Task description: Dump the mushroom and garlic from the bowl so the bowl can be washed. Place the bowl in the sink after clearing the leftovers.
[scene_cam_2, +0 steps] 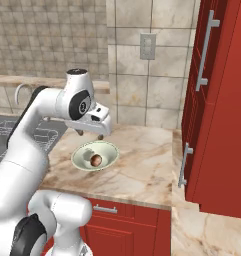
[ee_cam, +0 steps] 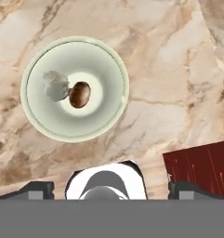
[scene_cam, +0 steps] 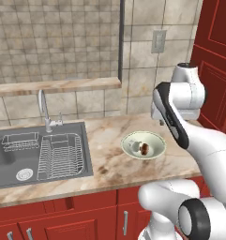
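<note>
The bowl (ee_cam: 108, 69) is a shallow pale cream dish standing upright on the marble counter (scene_cam: 109, 164), to the right of the sink (scene_cam: 11, 164). Inside it the brown mushroom (ee_cam: 79, 94) lies at the centre, touching the whitish garlic (ee_cam: 55, 86) beside it. Both show in the left base view too, mushroom (scene_cam: 144, 149) and garlic (scene_cam: 135, 146). My gripper (scene_cam_2: 88, 134) hangs high above the counter on the bowl's (scene_cam_2: 109, 150) near side, pointing down. It is open, with its fingertips (ee_cam: 36, 188) wide apart and nothing between them.
The sink holds wire racks (scene_cam: 60, 157) and a round drain (scene_cam: 24, 174), with a chrome tap (scene_cam: 44, 110) behind it. Tall red cabinets (scene_cam_2: 217, 100) close off the counter's right end. A tiled wall with an outlet (scene_cam: 158, 41) stands behind.
</note>
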